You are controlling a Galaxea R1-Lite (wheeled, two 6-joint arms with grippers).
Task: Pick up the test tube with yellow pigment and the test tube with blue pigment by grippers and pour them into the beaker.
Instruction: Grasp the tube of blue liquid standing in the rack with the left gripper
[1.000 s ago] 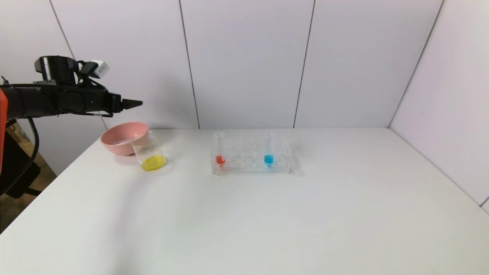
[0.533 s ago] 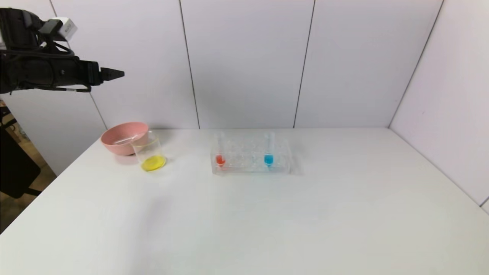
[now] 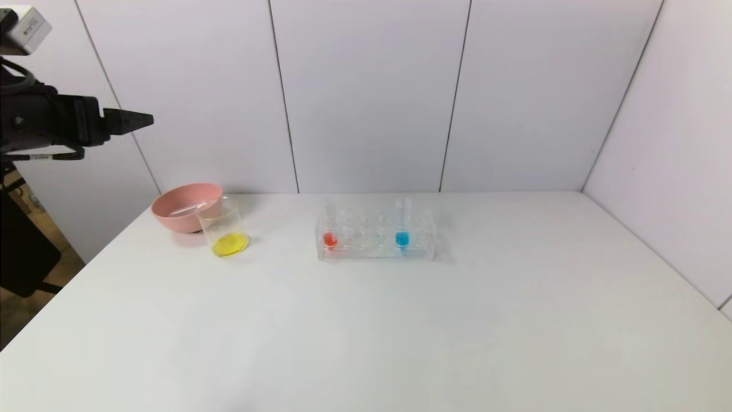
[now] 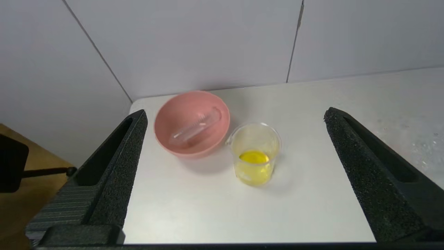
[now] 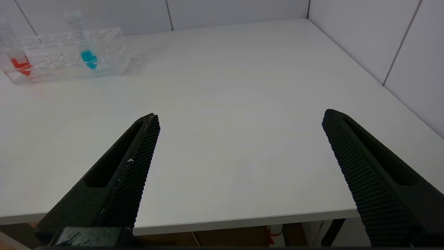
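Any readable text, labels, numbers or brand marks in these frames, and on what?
None can be read.
The blue test tube shows faint graduation marks, too blurred to read.
The white box on the left arm shows a dark mark, too small to read.
The beaker shows no print.

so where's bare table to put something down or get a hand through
Free: the whole near half of the table, and the stretch from the tube rack to the right wall. A smaller gap lies between the beaker and the rack. Crowded: the far-left corner, where the beaker stands close against the pink bowl.
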